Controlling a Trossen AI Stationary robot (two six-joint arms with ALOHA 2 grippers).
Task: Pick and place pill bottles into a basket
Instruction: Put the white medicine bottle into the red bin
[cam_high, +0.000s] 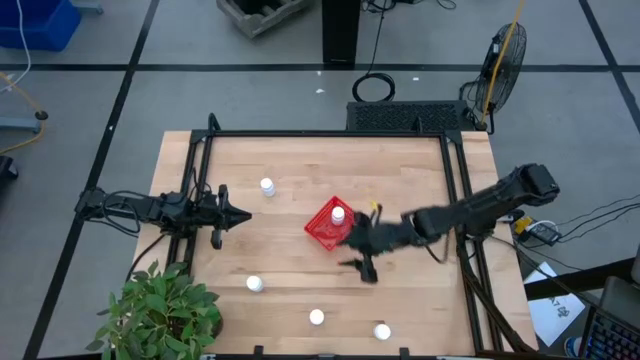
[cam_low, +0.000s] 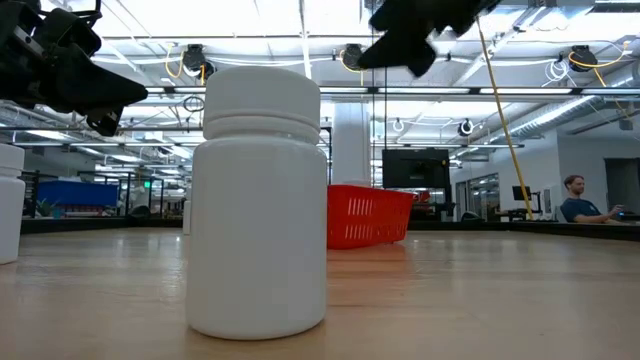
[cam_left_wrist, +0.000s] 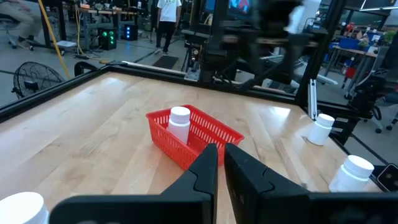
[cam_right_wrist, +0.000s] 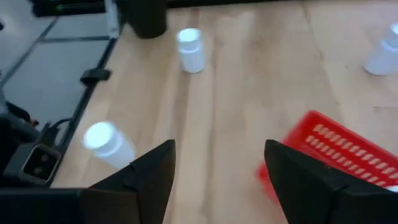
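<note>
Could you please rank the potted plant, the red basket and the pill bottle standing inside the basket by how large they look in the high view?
1. The potted plant, at the table's near-left corner, looks largest.
2. The red basket, mid-table, is clearly smaller.
3. The pill bottle standing inside the basket looks smallest, its cap and part of its body showing from above.

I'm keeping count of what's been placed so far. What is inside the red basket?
One pill bottle stands upright inside the basket. In the left wrist view the near wall covers its base and the floor behind it, so nothing else shows.
</note>
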